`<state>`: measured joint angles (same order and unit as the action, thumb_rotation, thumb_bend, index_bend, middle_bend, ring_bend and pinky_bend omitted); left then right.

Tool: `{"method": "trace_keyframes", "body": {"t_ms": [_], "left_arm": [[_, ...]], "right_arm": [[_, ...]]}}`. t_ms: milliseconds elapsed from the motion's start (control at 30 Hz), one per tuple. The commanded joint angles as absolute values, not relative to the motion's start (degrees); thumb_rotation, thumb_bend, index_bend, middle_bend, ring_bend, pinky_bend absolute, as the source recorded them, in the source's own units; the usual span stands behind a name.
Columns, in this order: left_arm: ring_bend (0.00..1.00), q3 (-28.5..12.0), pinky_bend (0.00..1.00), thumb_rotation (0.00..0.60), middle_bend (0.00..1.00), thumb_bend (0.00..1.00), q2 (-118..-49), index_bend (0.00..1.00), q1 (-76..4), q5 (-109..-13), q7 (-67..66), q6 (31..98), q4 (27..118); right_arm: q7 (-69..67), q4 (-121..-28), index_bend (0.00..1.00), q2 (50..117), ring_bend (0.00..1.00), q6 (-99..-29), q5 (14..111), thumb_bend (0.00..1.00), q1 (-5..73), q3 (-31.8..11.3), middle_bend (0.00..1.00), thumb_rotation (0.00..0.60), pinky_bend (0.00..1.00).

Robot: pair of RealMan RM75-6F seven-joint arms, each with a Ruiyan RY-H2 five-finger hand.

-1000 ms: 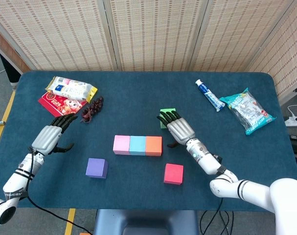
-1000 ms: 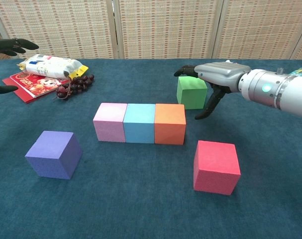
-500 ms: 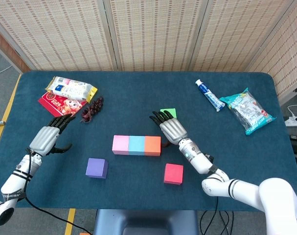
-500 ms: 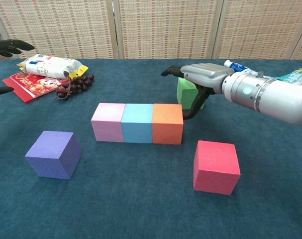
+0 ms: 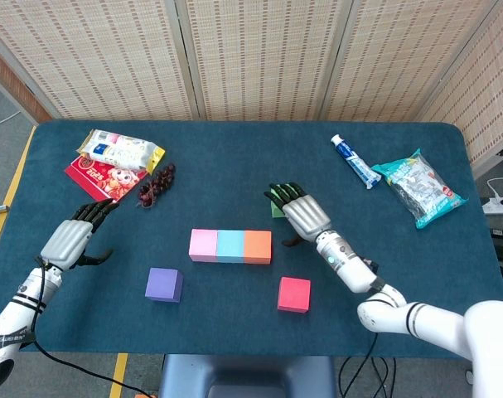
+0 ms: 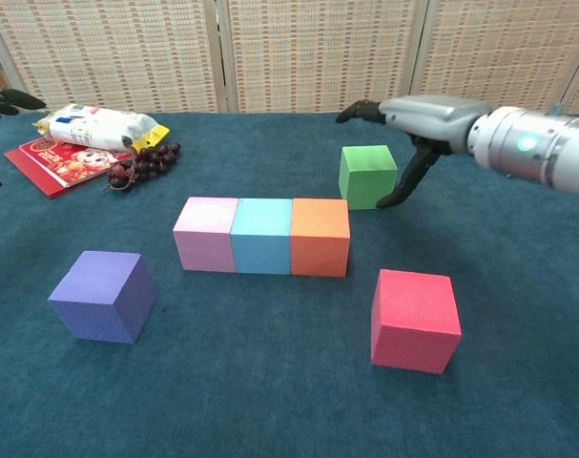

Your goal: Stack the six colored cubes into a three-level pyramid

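The pink cube point(image 5: 204, 245), cyan cube point(image 5: 230, 246) and orange cube point(image 5: 258, 246) stand touching in a row mid-table. Alone at the front left sits the purple cube point(image 5: 163, 284), and the red cube point(image 5: 294, 294) is at the front right. Behind the orange one is the green cube point(image 6: 367, 176), mostly hidden by my right hand point(image 5: 303, 213) in the head view. That hand point(image 6: 418, 124) hovers open just above and right of it, thumb hanging beside its right face. My left hand point(image 5: 73, 236) is open near the table's left edge, holding nothing.
A snack packet and a red packet point(image 5: 102, 176) lie at the back left with a bunch of grapes point(image 5: 156, 186). A toothpaste tube point(image 5: 355, 162) and a plastic bag point(image 5: 418, 187) lie at the back right.
My right hand went left up against the orange cube, then drew back right over the green cube; the row sits slightly further left. My left hand slid toward the left edge.
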<state>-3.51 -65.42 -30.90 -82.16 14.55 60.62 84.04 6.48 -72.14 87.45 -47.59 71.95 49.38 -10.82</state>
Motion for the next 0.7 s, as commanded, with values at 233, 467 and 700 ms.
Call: {"method": "trace_keyframes", "body": {"t_ms": [233, 467, 700], "left_arm": [[0.01, 0.7, 0.09, 0.600, 0.08, 0.34, -65.1, 0.14, -28.7, -87.3, 12.1, 62.2, 89.3], [0.01, 2.6, 0.10, 0.600, 0.06, 0.34, -66.4, 0.08, -29.0, -88.2, 11.3, 59.3, 92.2], [0.00, 3.3, 0.10, 0.600, 0.02, 0.33, -67.5, 0.03, -29.0, -87.9, 8.6, 58.0, 93.5]], "right_arm": [[3.6, -85.5, 0.00, 71.5, 0.00, -56.3, 71.1, 0.00, 40.9, -11.9, 0.00, 0.600, 0.00], [0.3, -87.9, 0.00, 66.9, 0.00, -61.6, 73.6, 0.00, 35.6, -10.4, 0.00, 0.600, 0.00], [-3.1, -87.7, 0.00, 65.4, 0.00, -64.7, 75.6, 0.00, 31.8, -8.8, 0.00, 0.600, 0.00]]}}
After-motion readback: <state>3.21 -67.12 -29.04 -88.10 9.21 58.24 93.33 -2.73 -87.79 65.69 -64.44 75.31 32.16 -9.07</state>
